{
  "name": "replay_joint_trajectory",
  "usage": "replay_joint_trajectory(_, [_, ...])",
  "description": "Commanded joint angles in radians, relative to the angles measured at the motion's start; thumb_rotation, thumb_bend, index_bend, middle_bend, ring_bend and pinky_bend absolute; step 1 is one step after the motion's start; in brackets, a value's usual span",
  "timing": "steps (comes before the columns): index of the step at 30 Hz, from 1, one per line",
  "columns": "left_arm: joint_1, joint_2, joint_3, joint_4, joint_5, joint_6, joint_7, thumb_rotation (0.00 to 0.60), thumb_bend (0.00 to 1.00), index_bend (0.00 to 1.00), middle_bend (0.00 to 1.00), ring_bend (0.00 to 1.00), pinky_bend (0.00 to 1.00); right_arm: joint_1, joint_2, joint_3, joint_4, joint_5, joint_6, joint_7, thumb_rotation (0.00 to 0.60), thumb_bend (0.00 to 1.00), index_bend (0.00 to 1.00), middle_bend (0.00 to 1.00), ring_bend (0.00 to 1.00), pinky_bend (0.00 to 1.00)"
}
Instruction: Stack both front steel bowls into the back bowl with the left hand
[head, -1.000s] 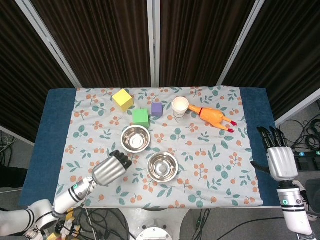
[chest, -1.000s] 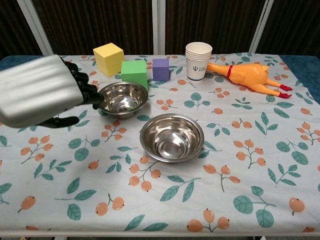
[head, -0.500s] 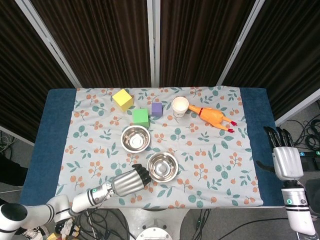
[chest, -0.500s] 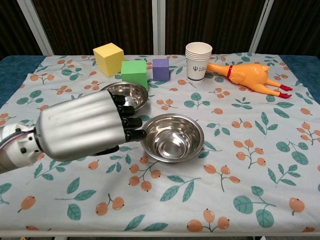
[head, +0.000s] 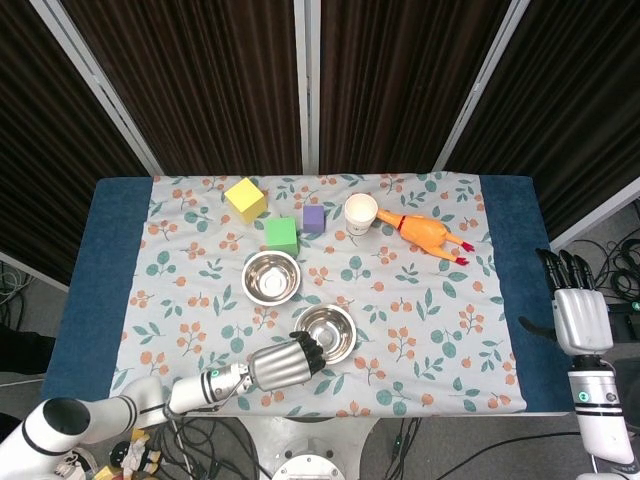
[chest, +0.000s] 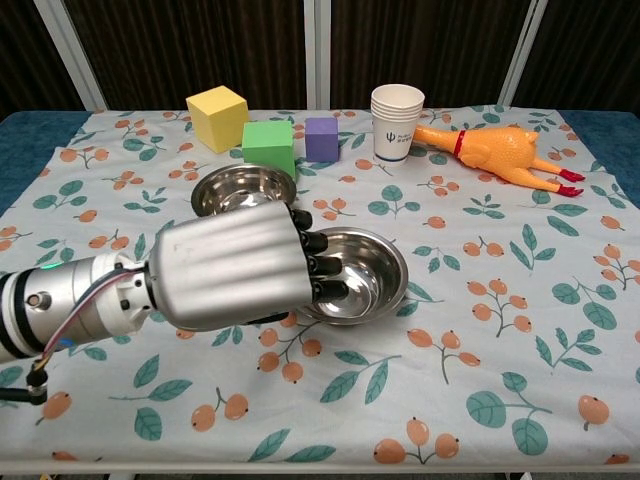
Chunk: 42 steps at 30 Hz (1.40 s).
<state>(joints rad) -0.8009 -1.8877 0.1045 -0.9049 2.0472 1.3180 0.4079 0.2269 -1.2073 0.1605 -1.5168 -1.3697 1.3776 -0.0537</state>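
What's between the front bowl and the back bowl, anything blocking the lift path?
Nothing visible. The left hand is at the front bowl, fingers over its near rim. Only bare tablecloth separates it from the back bowl; the green block sits behind that.

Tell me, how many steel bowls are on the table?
2. The front bowl is at the left hand's fingertips; the back bowl stands near the green cube. No third is visible.

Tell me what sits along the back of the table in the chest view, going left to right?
yellow block → green block → purple block → paper cups → rubber chicken
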Motion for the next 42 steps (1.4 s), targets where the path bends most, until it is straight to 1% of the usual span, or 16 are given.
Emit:
replay_joint_trajectory(1, [-0.015, -0.024, 0.0, 0.03, -0.001, -0.008, -0.018, 0.6, 0.25, 0.51, 0.59, 0.56, 0.63, -0.001, 0.001, 0.002, 0.004, 0.001, 0.0, 0.006, 0.6, 0.0, 0.02, 0.1, 0.0, 0.03])
replay_joint_trajectory(13, [-0.055, -0.111, 0.011, 0.2, -0.022, -0.02, -0.111, 0.6, 0.25, 0.52, 0.59, 0.56, 0.63, 0.0, 0.001, 0.008, 0.022, 0.02, -0.01, 0.015, 0.6, 0.0, 0.02, 0.1, 0.0, 0.03])
replay_joint_trajectory(17, [-0.061, -0.13, 0.017, 0.242, -0.031, -0.015, -0.138, 0.6, 0.25, 0.55, 0.61, 0.57, 0.63, 0.003, -0.001, 0.011, 0.026, 0.029, -0.018, 0.012, 0.6, 0.0, 0.02, 0.1, 0.0, 0.03])
replay_joint_trajectory(24, [-0.063, -0.156, 0.043, 0.289, -0.034, 0.003, -0.178, 0.6, 0.26, 0.65, 0.66, 0.6, 0.65, 0.008, -0.004, 0.014, 0.027, 0.035, -0.025, 0.005, 0.6, 0.0, 0.02, 0.1, 0.0, 0.03])
replay_joint_trajectory(29, [-0.067, -0.181, 0.043, 0.329, -0.044, 0.023, -0.197, 0.6, 0.29, 0.71, 0.71, 0.64, 0.67, 0.007, -0.002, 0.014, 0.027, 0.04, -0.026, 0.001, 0.6, 0.0, 0.02, 0.1, 0.0, 0.03])
replay_joint_trajectory(36, [-0.072, -0.194, 0.058, 0.363, -0.05, 0.038, -0.216, 0.6, 0.31, 0.74, 0.74, 0.65, 0.67, 0.005, -0.005, 0.013, 0.034, 0.046, -0.03, 0.004, 0.6, 0.0, 0.02, 0.1, 0.0, 0.03])
replay_joint_trajectory(42, [-0.077, -0.192, 0.055, 0.362, -0.062, 0.062, -0.213, 0.6, 0.31, 0.75, 0.75, 0.66, 0.67, 0.003, -0.005, 0.012, 0.037, 0.045, -0.027, 0.008, 0.6, 0.0, 0.02, 0.1, 0.0, 0.03])
